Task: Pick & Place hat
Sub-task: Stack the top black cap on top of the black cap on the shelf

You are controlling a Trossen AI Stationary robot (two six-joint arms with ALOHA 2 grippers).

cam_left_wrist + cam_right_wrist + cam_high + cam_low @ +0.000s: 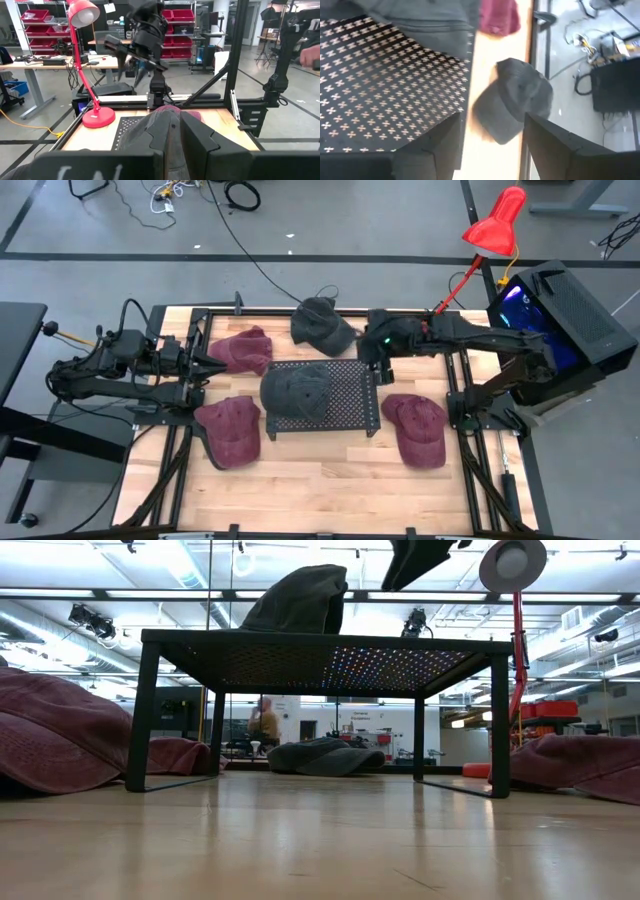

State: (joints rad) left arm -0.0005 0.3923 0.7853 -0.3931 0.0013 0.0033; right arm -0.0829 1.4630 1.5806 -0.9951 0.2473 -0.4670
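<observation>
High view showed the right gripper (378, 346), fingers spread and empty, hovering over the perforated black stand's (350, 395) far right corner, with the loose grey cap (322, 325) just to its left, while the left gripper (212, 366) waited pressed shut.

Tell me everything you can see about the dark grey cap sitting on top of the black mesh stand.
The grey cap is a soft, slightly faded fabric baseball cap with a rounded crown showing seam lines and a brim. It lies on the left part of the black perforated stand, with one edge reaching past the stand's left side. From table height it shows as a slumped mound on the stand's top. No gripper touches it: the right gripper hangs open past the stand's far right corner.
</observation>
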